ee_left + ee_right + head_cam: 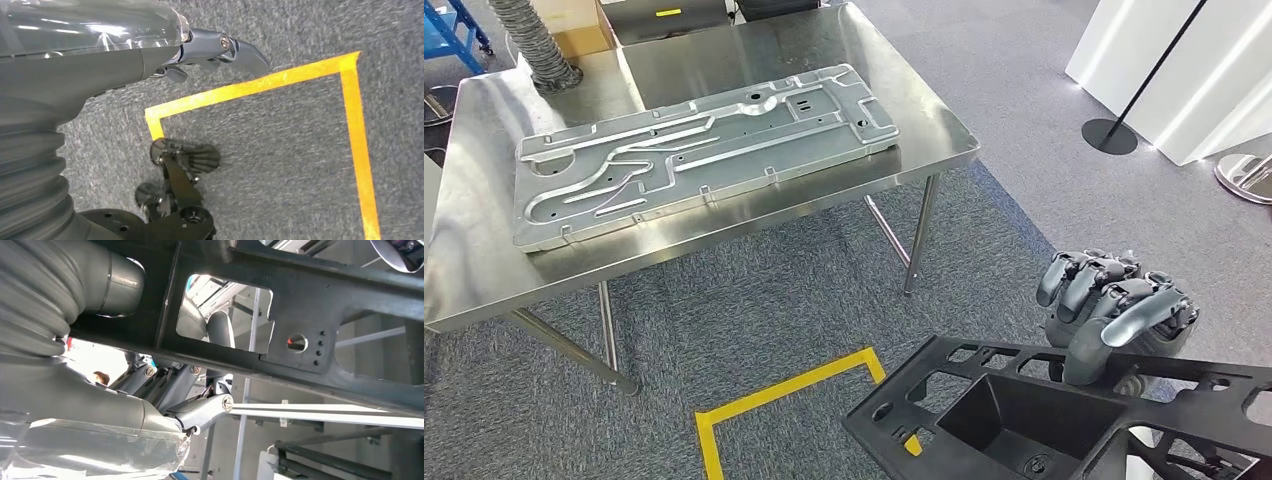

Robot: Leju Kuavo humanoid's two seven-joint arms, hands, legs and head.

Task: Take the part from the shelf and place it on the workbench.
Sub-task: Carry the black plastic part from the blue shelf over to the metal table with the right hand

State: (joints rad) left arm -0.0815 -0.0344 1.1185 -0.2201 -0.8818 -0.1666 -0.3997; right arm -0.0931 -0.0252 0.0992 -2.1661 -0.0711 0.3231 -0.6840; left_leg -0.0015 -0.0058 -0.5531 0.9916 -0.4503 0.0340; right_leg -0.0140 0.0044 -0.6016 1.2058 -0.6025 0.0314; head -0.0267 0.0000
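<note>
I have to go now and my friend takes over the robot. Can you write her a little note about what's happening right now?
Right hand grips the edge of the black part, carried low in front of the robot.
Left hand hangs over the carpet near the yellow tape; it holds nothing, and its fingers are open.
Workbench stands ahead, with a big silver panel already lying on it.
Done: part picked up.
Left: bring it to the workbench and set it down.

Black part (1064, 420) cut off btm edge.
</note>
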